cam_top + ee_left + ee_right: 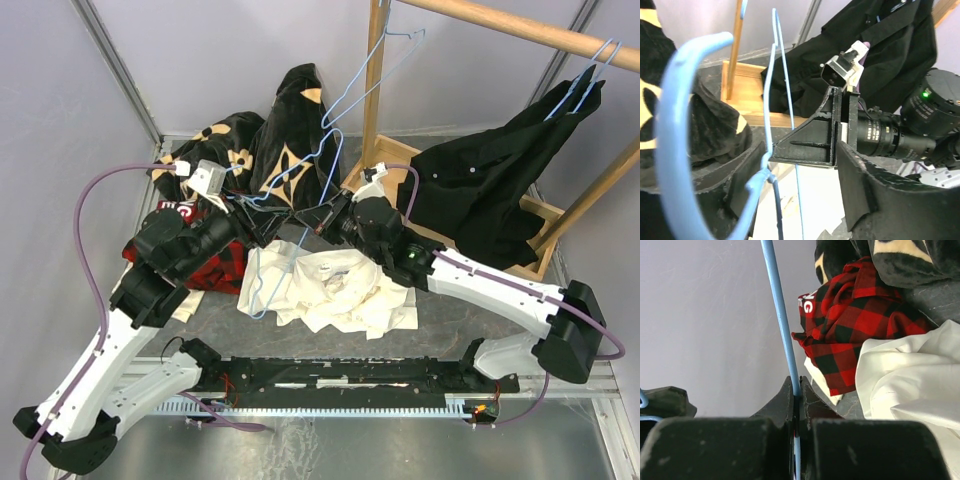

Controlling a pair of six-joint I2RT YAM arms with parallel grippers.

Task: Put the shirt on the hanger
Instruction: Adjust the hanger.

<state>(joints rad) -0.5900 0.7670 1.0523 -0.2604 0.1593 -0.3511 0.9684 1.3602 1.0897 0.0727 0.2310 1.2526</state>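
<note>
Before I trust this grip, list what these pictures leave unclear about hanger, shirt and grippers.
Top view: the white long-sleeved button-up shirt lies crumpled, collar and sleeves lost in folds; the right arm covers one edge.
Left wrist view: the thin light-blue wire hanger has its hook blurred, cut by the bottom edge; whether the left gripper touches it is unclear.
Right wrist view: the right gripper hides the wire's lower stretch.
</note>
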